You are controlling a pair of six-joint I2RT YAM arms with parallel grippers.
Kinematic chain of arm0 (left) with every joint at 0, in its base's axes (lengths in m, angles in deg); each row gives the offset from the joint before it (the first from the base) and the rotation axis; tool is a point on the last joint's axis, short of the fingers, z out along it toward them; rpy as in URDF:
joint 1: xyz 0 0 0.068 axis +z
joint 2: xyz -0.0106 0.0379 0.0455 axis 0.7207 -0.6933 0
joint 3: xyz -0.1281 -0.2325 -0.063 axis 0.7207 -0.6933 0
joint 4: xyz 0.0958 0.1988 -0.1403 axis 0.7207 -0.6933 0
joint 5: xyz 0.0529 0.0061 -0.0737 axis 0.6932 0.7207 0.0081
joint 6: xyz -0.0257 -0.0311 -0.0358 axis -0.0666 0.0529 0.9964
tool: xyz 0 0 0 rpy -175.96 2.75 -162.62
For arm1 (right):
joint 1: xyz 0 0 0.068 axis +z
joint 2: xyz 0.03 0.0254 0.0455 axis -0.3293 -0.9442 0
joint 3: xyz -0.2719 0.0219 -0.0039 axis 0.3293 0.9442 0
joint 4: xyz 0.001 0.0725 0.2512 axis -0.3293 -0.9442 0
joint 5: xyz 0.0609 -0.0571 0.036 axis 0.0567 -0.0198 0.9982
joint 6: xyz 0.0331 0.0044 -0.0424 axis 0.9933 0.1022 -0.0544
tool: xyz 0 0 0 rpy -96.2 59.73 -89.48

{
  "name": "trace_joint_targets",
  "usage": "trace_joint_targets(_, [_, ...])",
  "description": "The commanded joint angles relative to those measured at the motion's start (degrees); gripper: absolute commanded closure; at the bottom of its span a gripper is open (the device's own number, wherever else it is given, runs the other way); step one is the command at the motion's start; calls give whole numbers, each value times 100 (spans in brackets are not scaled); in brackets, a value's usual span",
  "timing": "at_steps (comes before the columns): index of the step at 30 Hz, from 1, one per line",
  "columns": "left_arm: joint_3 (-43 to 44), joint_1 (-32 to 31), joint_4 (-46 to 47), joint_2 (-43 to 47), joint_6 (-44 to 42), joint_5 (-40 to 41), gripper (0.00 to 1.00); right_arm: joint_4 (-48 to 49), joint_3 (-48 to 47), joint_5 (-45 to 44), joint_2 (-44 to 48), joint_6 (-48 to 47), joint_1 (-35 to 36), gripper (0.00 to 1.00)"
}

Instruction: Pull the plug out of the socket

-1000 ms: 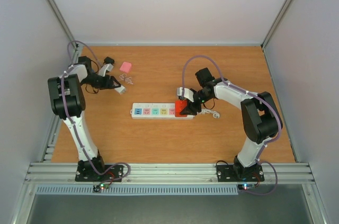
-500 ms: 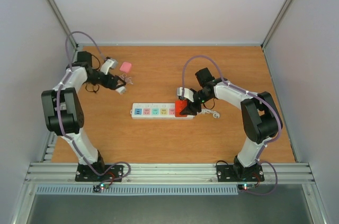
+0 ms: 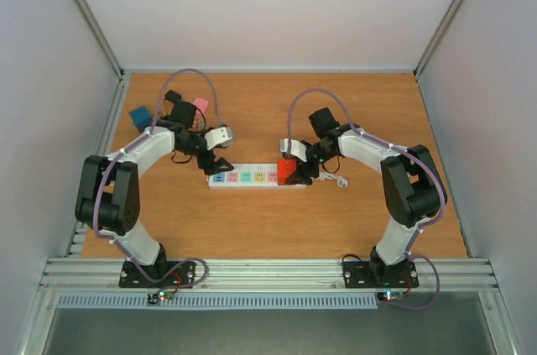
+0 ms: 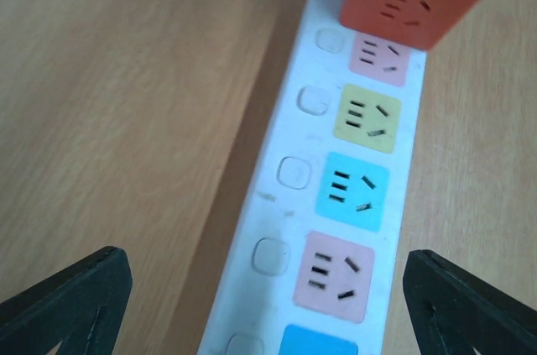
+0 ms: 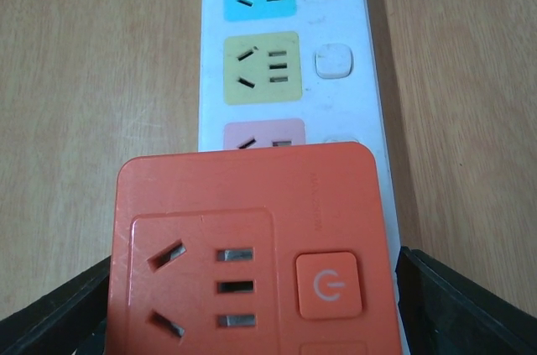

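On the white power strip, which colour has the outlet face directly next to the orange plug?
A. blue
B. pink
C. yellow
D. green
B: in the right wrist view a pink outlet face lies partly hidden right beside the orange plug, and the yellow face comes only after it.

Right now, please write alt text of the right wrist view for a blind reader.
An orange plug with its own outlet face and power button sits between two black fingers on a white power strip. Pink, yellow and blue outlets lie beyond, on a wooden table.
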Motion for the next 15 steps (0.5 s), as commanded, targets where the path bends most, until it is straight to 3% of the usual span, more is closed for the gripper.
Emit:
trace_joint_targets(1, [-341, -395, 766, 114, -737, 362, 9, 52, -74, 83, 56, -5, 62, 17])
trace_joint_targets(6, [-504, -789, 1024, 30, -1056, 590, 6, 90, -92, 83, 84, 94, 131, 19])
trace_joint_targets(15, [-372, -1272, 1121, -311, -1147, 737, 13, 118, -116, 49, 49, 178, 169, 30])
